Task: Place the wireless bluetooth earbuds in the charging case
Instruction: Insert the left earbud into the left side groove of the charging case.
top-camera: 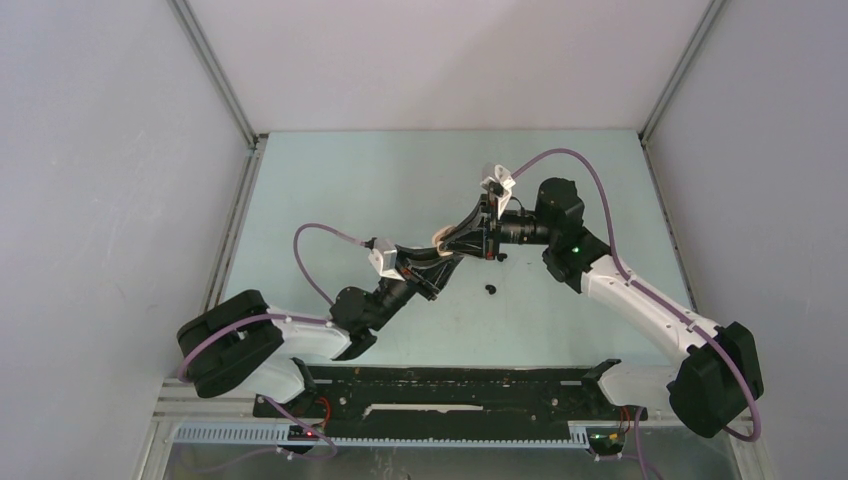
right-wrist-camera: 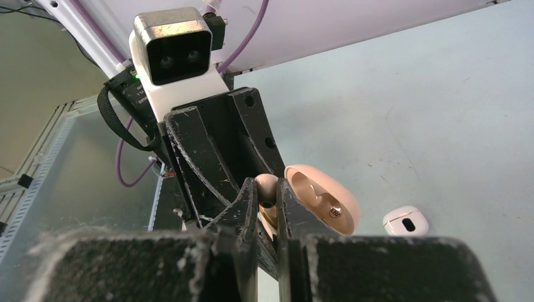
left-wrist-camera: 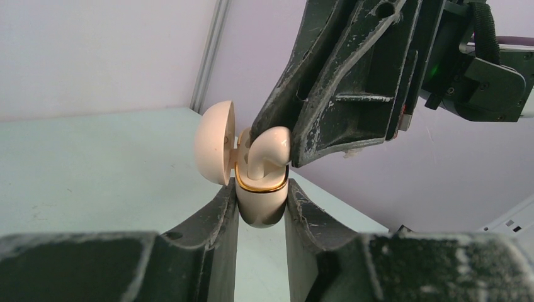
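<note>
The pale green table (top-camera: 350, 190) carries both arms, the left arm (top-camera: 300, 340) and the right arm (top-camera: 640, 300) reaching in to meet above its middle. The left gripper (left-wrist-camera: 261, 214) is clamped on the lower body of a cream charging case (left-wrist-camera: 258, 195), held upright off the table, its rounded lid (left-wrist-camera: 213, 143) swung open to one side. The right gripper (right-wrist-camera: 266, 192) is pinched on a cream earbud (left-wrist-camera: 272, 146), whose stem reaches down inside the case's gold rim while its head stands above it. A closed white case (right-wrist-camera: 406, 221) lies on the table nearby, and a tiny black bud (top-camera: 491, 289) sits apart, nearer the arm bases.
</note>
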